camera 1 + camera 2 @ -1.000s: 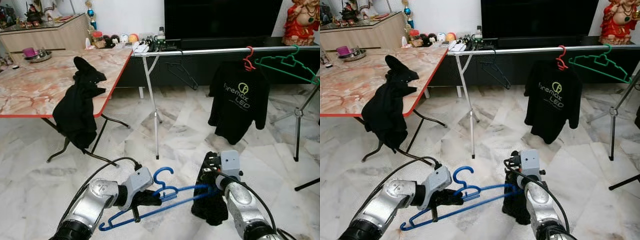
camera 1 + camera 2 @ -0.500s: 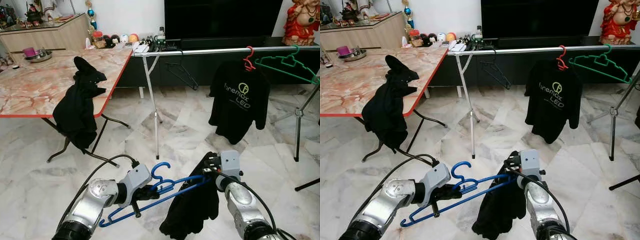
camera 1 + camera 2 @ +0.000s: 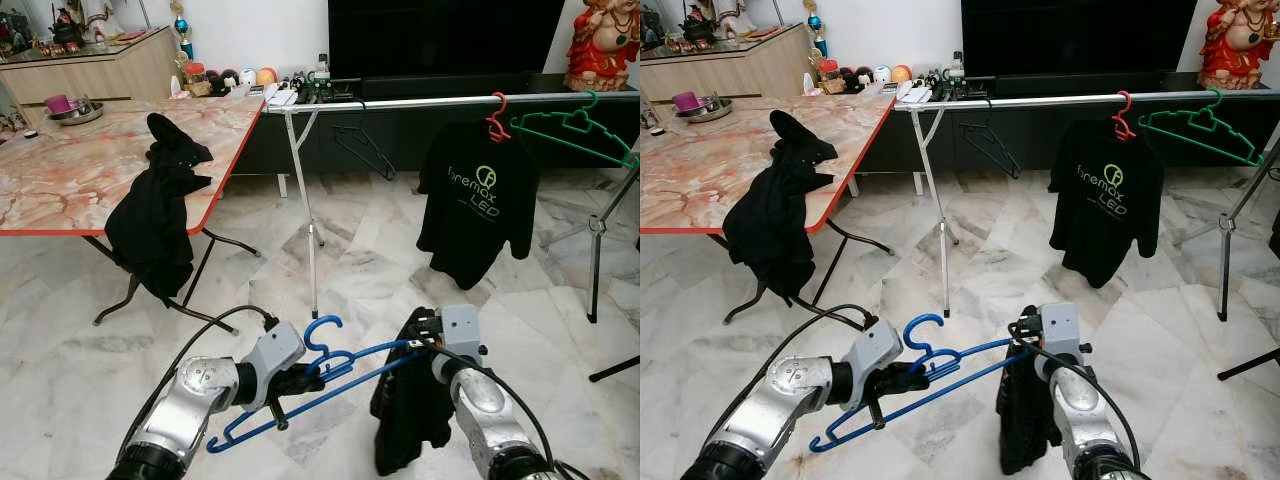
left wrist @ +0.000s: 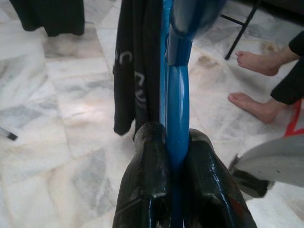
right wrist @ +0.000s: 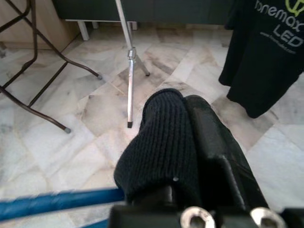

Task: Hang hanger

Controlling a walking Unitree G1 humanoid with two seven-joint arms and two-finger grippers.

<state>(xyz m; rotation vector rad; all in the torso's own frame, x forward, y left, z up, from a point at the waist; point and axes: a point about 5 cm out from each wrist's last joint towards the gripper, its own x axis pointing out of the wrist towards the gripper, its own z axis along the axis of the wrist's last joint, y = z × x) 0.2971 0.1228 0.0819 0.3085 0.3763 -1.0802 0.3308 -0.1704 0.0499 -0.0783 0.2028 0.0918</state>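
Blue plastic hanger [image 3: 320,375], hook up, tilted; left hand [image 4: 172,156] clamped on its bar. Right hand [image 5: 190,142] pinches black knit garment [image 3: 410,415] draped from hanger's far end.

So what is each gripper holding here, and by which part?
The left gripper is shut on the blue hanger, clamping it near the base of the hook. The right gripper pinches the ribbed edge of the black garment draped at the hanger's far end.

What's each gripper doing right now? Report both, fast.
Left gripper: shut on the blue hanger.
Right gripper: shut on the black garment, which hangs by the hanger's far end.
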